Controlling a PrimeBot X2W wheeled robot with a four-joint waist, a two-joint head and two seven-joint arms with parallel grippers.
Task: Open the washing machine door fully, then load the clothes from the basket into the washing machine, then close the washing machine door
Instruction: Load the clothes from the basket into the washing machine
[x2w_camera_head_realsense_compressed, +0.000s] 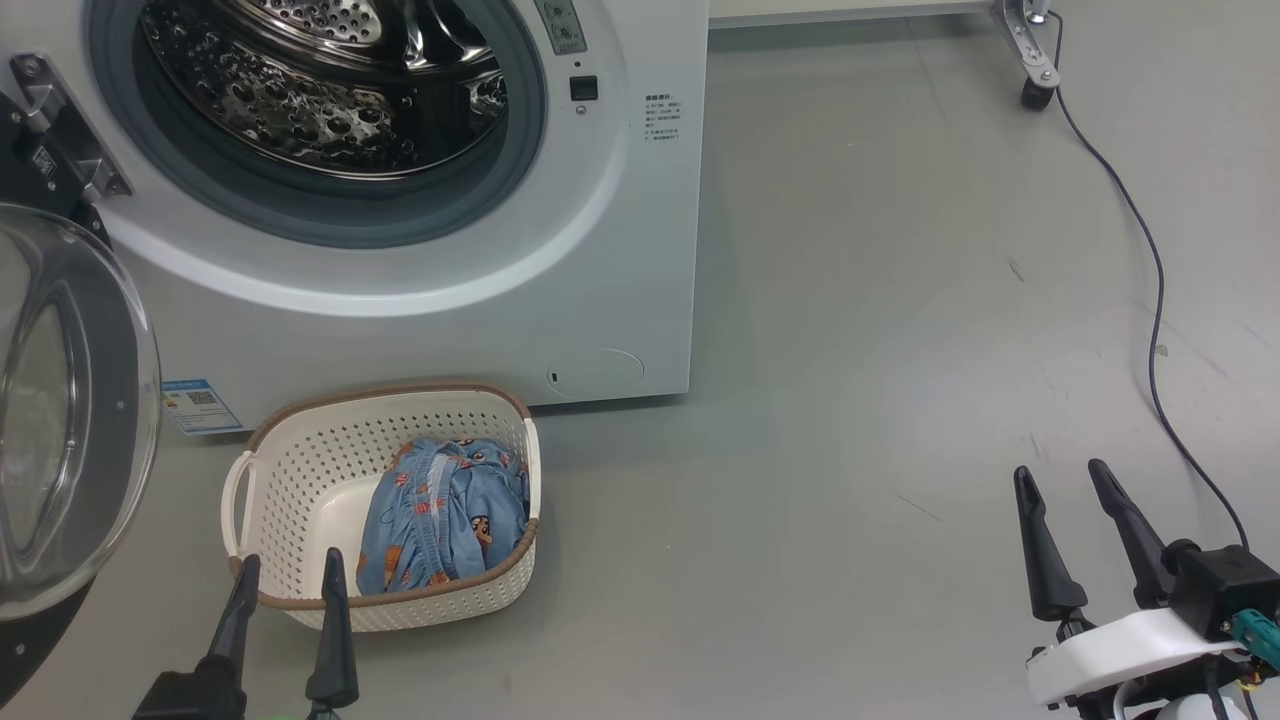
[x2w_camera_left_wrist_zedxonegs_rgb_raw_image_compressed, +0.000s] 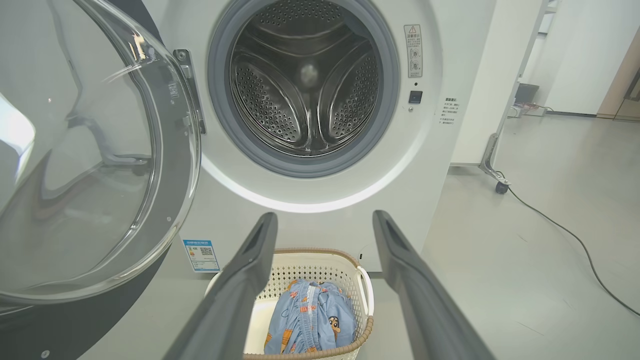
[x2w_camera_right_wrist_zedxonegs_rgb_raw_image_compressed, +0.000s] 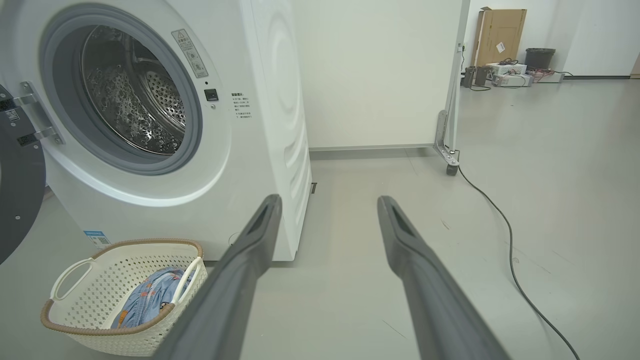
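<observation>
The white washing machine (x2w_camera_head_realsense_compressed: 620, 250) stands at the upper left with its steel drum (x2w_camera_head_realsense_compressed: 330, 90) exposed. Its door (x2w_camera_head_realsense_compressed: 70, 420), black-rimmed with a clear glass bowl, is swung open to the left. On the floor in front sits the cream basket (x2w_camera_head_realsense_compressed: 300, 450), holding the light blue clothes (x2w_camera_head_realsense_compressed: 445, 515) on its right side. My left gripper (x2w_camera_head_realsense_compressed: 290, 575) is open, its fingertips over the basket's near rim, nothing between them. My right gripper (x2w_camera_head_realsense_compressed: 1062, 475) is open above bare floor, far right of the basket. The left wrist view looks over the basket (x2w_camera_left_wrist_zedxonegs_rgb_raw_image_compressed: 345, 265) and clothes (x2w_camera_left_wrist_zedxonegs_rgb_raw_image_compressed: 310, 325) toward the drum.
A dark cable (x2w_camera_head_realsense_compressed: 1150, 300) runs across the grey floor at the right, from a castor (x2w_camera_head_realsense_compressed: 1036, 95) of a white partition behind the machine. Boxes and gear (x2w_camera_right_wrist_zedxonegs_rgb_raw_image_compressed: 505, 65) lie far off by the back wall. Open floor spreads right of the machine.
</observation>
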